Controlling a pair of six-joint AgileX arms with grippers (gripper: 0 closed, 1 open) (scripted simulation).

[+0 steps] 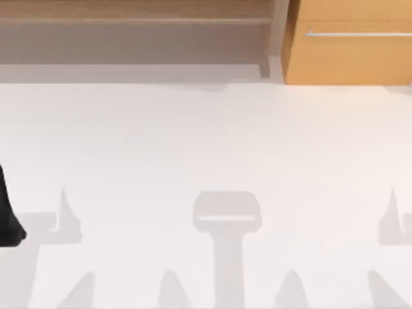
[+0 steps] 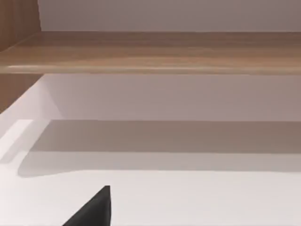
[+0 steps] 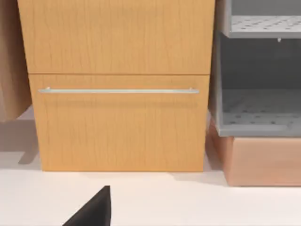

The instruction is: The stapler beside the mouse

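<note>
The stapler and the mouse are out of view. The white table [image 1: 206, 141] lies bare in the top view. A black part of my left arm [image 1: 9, 219] pokes in at the table's far left edge. In the left wrist view a black tip of my left gripper [image 2: 94, 211] hangs over the white tabletop, facing a wooden shelf. In the right wrist view a black tip of my right gripper [image 3: 94, 211] hangs over the table in front of a drawer cabinet. Nothing is seen held by either gripper.
A long wooden shelf [image 1: 129, 19] runs along the back left. A light-wood drawer cabinet [image 1: 347, 51] with a metal handle [image 3: 117, 91] stands at the back right, with a grey perforated rack [image 3: 258, 108] beside it. Grey arm shadows [image 1: 226, 219] fall on the table's front.
</note>
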